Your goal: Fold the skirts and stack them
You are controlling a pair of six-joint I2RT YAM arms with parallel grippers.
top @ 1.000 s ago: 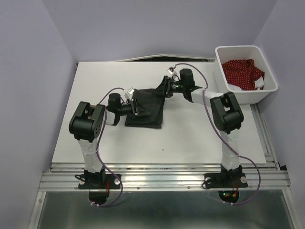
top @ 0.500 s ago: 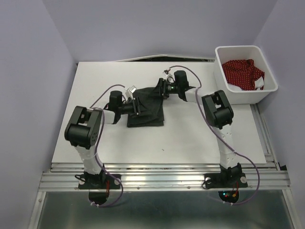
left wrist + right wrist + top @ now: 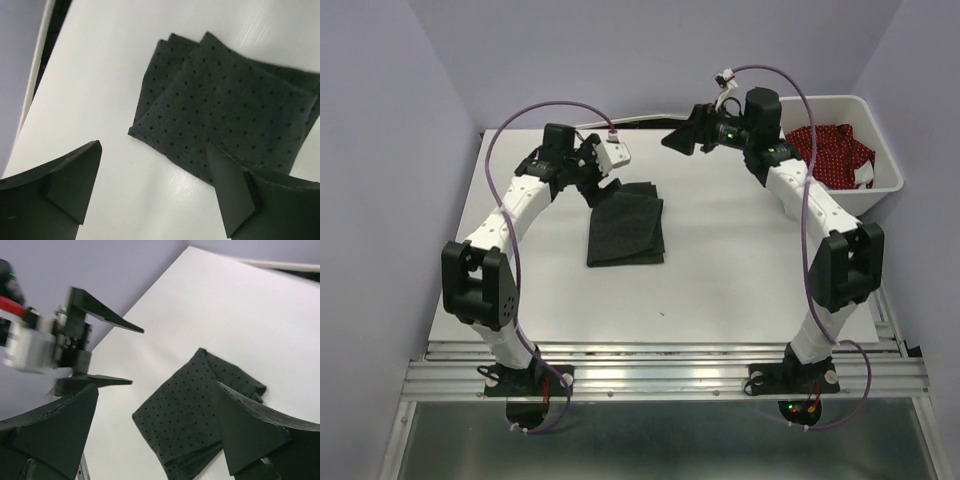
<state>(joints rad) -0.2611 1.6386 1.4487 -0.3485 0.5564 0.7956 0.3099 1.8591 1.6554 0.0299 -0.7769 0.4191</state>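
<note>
The dark charcoal skirt (image 3: 626, 230) lies folded into a flat rectangle on the white table (image 3: 740, 270), with nothing touching it. The left wrist view shows it with tiny dots (image 3: 225, 105), and so does the right wrist view (image 3: 195, 425). My left gripper (image 3: 597, 176) hangs open above the table, just behind the skirt's far left corner, with empty fingers (image 3: 152, 150). My right gripper (image 3: 682, 138) is open and raised over the table's back edge, also empty (image 3: 155, 386). The red dotted skirt (image 3: 830, 150) sits bunched in the bin, with a bit of white cloth (image 3: 865, 177) beside it.
The white plastic bin (image 3: 840, 204) stands at the back right corner of the table. Purple walls close in the sides and back. My left gripper (image 3: 97, 350) shows in the right wrist view, off to the left of the dark skirt.
Both grippers have opened, let go of the dark skirt, and risen up and back from it. The skirt now lies folded and free on the table.
</note>
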